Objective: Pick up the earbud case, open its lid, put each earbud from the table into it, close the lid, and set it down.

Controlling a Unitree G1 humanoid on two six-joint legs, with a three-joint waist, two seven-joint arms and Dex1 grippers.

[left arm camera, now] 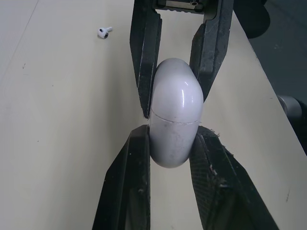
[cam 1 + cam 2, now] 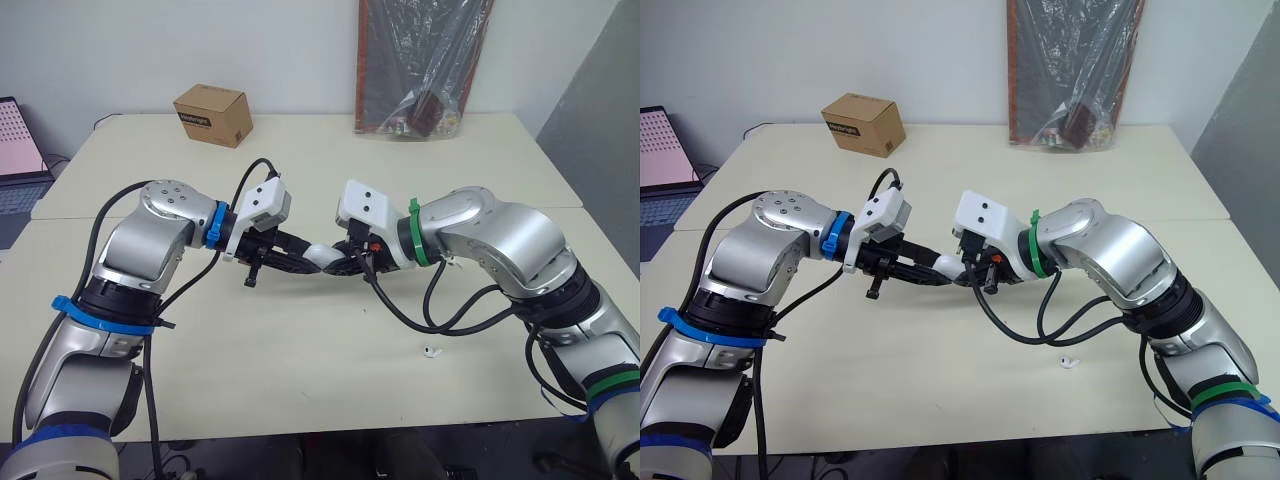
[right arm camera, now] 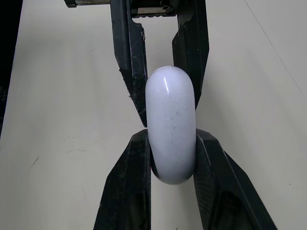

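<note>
The white earbud case (image 2: pixel 322 256) hangs above the middle of the table, lid closed, its seam visible in the left wrist view (image 1: pixel 175 120). My left gripper (image 2: pixel 308 256) is shut on one end of it and my right gripper (image 2: pixel 336 262) is shut on the other end, the two pairs of fingers meeting tip to tip around the case (image 3: pixel 171 124). One white earbud (image 2: pixel 432 351) lies on the table near the front right, also in the left wrist view (image 1: pixel 103 32).
A brown cardboard box (image 2: pixel 212 114) stands at the back left of the table (image 2: pixel 300 340). A plastic-wrapped dark bundle (image 2: pixel 420 65) leans at the back centre-right. A laptop (image 2: pixel 18 140) sits at the far left.
</note>
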